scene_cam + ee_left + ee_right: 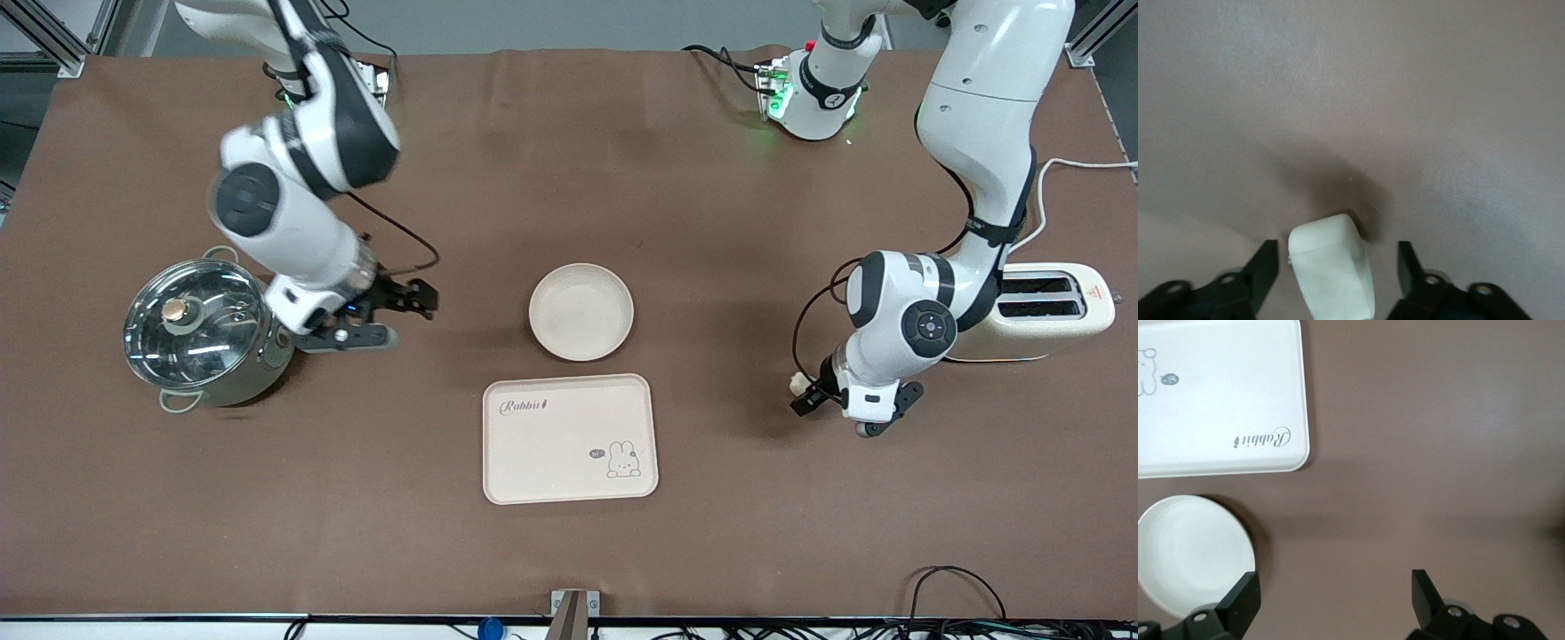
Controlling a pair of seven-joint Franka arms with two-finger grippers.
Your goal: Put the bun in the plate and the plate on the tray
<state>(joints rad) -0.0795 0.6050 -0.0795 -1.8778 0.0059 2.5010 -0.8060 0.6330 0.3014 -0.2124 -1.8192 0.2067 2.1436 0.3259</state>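
The bun (797, 384) is a small cream-white lump lying on the brown table toward the left arm's end, beside the toaster. My left gripper (806, 397) is low around it. In the left wrist view the bun (1333, 270) lies between the open fingers (1265, 267) with a gap on each side. The round plate (581, 311) sits empty mid-table, and the Rabbit tray (569, 438) lies just nearer the front camera than it. My right gripper (400, 318) is open and empty beside the pot. Its wrist view shows the plate (1191, 553) and the tray (1218, 393).
A steel pot with a glass lid (197, 332) stands toward the right arm's end. A cream toaster (1049, 311) stands at the left arm's end, with a white cable (1067, 164) farther from the front camera.
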